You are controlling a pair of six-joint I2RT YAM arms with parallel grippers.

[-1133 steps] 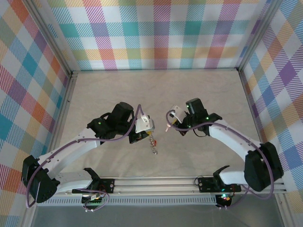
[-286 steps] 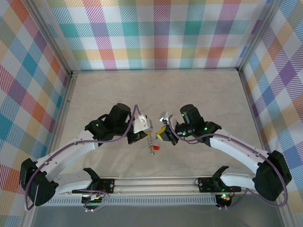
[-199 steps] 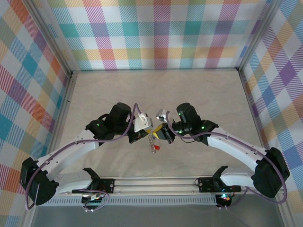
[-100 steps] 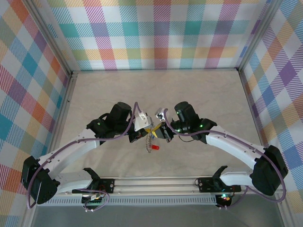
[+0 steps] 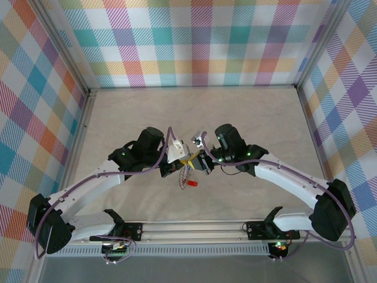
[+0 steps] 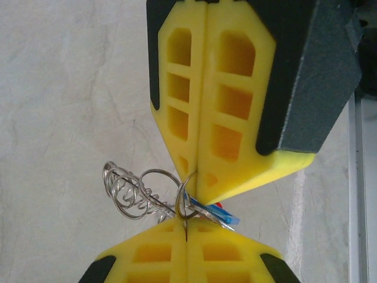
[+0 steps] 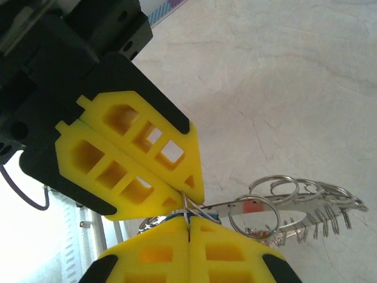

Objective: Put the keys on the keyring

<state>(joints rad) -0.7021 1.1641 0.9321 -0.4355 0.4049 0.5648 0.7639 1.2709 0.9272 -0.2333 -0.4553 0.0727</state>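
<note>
Yellow ribbed plastic fingers of the left gripper are pressed flat together, and a thin silvery wire keyring runs into the seam at their very tip, nipped there. Meeting them point to point are the matching yellow fingers of the right gripper, also clenched with no gap. A sliver of metal sits at their seam too, but I cannot tell whether they pinch the loop or merely touch it.

Just beyond the two tips the rest of the silver-grey metal keyring trails away to one side – round rings stacked like a coil, small coiled loops fanned along the lower edge. A small red piece shows behind one of the larger loops, close to the pinch point, and from the left wrist a blue sliver pokes out beside it (what it belongs to is not clear).

Below and behind lies the pale, faintly veined table top.

From above, both black-and-white arms bend inward so that the grippers meet near the middle of the table, a little toward the near edge. The keyring hangs just below that meeting point, with the red piece at the end nearest the arm bases – all of it boxed in by plaid pastel walls
</note>
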